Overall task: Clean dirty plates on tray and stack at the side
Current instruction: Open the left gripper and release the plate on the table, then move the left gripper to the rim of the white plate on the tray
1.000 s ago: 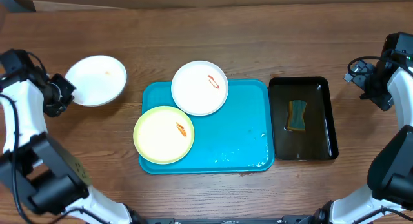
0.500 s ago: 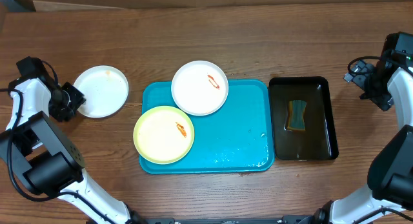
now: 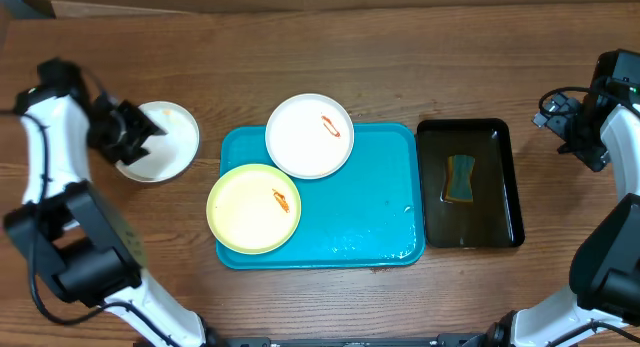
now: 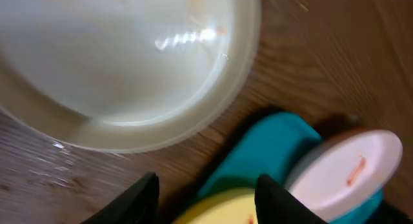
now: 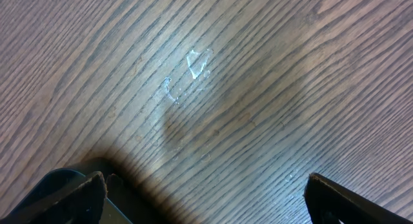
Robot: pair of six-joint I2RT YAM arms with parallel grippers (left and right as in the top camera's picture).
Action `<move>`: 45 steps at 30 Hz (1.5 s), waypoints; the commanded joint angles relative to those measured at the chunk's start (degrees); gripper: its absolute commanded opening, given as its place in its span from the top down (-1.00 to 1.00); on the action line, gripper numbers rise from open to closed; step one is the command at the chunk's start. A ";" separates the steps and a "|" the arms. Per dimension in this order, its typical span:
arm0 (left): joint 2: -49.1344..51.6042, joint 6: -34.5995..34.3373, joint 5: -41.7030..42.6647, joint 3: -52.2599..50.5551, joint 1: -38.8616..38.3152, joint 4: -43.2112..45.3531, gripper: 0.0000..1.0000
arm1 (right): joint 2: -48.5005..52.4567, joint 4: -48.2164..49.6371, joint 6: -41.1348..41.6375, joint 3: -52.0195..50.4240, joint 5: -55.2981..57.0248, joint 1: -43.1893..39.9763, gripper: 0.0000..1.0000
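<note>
**Three plates: one on the desk, two on the tray, both hands empty**

One white plate (image 3: 168, 142) lies flat on the bare wooden desk (image 3: 400, 57), well to the left of the turquoise tray (image 3: 360, 207) and apart from it. A faint orange trace shows near its far rim. The left hand (image 3: 128, 130) hangs over this plate's left edge. In the left wrist view its two dark fingers (image 4: 145, 195) stand partly spread with nothing between them, and the plate fills the upper left of the frame beyond them. Whether the hand touches the plate cannot be told.

Two plates sit on the tray. The second white plate (image 3: 310, 137) is at the middle of the tray's back edge, overhanging the back rim, and carries a red smear (image 3: 330, 125) toward its right side. The yellow-green plate (image 3: 254, 208) is at the front left, overhanging the left rim, with an orange smear (image 3: 282, 199) right of its middle. These two plates lie very close, edge to edge. The right third of the tray is bare, with wet glints near the front right corner.

Just right of the tray stands a narrower black tray (image 3: 497, 222) holding a blue-green sponge (image 3: 460, 179).

Far to the right, the right hand (image 5: 203, 195) is above bare desk, its fingers spread wide and holding nothing. Only wood grain with a small wet mark shows between them.
</note>
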 commanded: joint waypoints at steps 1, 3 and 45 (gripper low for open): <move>-5.60 -0.26 -1.68 1.57 -8.17 -0.59 0.12 | -0.46 0.20 0.11 -0.15 0.57 -0.02 -1.00; -5.64 -1.51 -4.83 1.55 -12.17 -0.74 0.19 | -0.46 0.20 0.11 -0.15 0.57 -0.02 -1.00; 7.45 -8.50 -21.16 -5.07 -36.72 8.96 0.56 | -0.46 0.20 0.11 -0.15 0.57 -0.02 -1.00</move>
